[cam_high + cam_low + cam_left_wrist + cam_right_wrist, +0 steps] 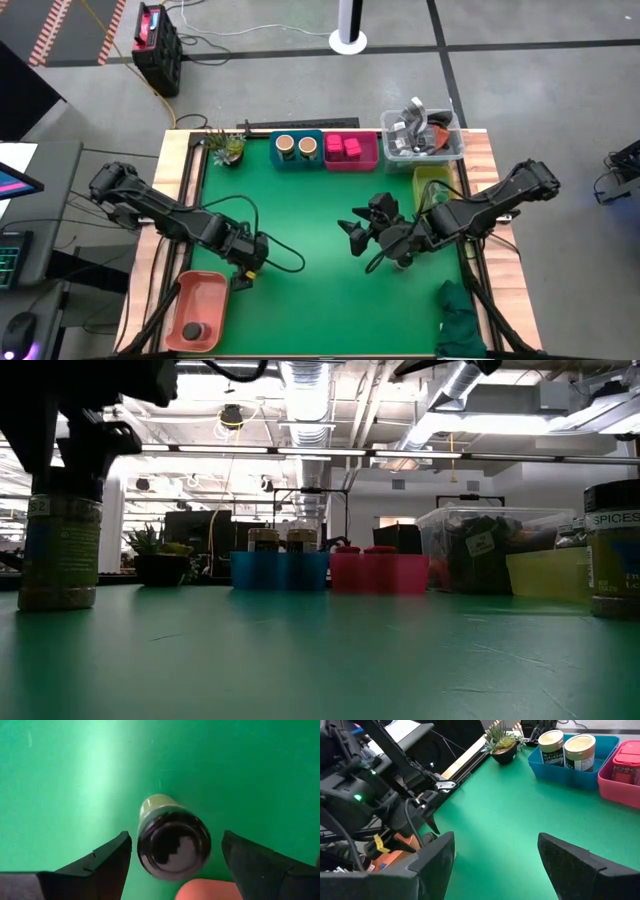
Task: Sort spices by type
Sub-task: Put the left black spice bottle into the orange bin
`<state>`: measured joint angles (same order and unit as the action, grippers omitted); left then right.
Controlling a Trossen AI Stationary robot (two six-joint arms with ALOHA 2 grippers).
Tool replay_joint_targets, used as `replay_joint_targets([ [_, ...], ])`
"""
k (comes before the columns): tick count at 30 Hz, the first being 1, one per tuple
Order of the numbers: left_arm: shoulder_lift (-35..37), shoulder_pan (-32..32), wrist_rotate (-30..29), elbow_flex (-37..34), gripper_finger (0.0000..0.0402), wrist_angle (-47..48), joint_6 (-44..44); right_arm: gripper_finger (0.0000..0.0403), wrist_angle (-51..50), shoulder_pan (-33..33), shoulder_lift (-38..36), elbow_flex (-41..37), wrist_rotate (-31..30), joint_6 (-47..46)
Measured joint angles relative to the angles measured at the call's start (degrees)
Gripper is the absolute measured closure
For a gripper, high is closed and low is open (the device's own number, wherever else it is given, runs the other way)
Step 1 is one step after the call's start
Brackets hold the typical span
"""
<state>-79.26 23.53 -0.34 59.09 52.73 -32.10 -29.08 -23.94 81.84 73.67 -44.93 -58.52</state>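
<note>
A dark-lidded spice jar [173, 844] stands upright on the green mat. My left gripper [175, 839] hangs over it, pointing down and open, one finger on each side of the lid with a gap to both. In the high view that gripper [243, 270] hides the jar. Beside it lies an orange tray [200, 305] with another dark-lidded jar [192, 330] in it. My right gripper [352, 235] hovers open above the middle of the mat, nothing between its fingers. Two tan-topped jars [297, 148] stand in a blue tray and magenta packs [342, 148] in a pink tray.
A jar labelled SPICES [612, 550] stands at the right in the low view. At the far edge are a potted plant [228, 148] and a clear tub of clutter [423, 135]. A yellow tray [432, 185] sits at the right, a green cloth [460, 320] at the near right.
</note>
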Motion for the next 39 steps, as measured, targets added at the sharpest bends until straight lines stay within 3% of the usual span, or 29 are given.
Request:
replay_joint_targets([
  [14,-9.59,-0.02,-2.13,0.0,0.0118,-3.19,5.78,0.0094,-0.25,0.1,0.0,0.0,0.0,0.11],
  [23,-11.79,-0.14,-1.78,-0.02,0.0207,-3.24,8.7,0.0094,-0.32,0.1,0.0,0.0,0.01,0.56],
  [25,-11.31,-0.22,-1.08,-0.02,0.0231,-2.27,9.72,0.0094,-0.38,0.02,0.0,0.0,0.0,0.61],
  [33,-4.21,-2.08,6.0,0.81,0.0232,4.21,9.4,0.0094,-0.48,-0.03,0.0,0.0,0.03,1.18],
  [39,6.75,1.51,9.08,5.39,0.0228,8.23,-1.15,0.0094,-0.53,-0.03,0.0,0.0,0.24,1.16],
])
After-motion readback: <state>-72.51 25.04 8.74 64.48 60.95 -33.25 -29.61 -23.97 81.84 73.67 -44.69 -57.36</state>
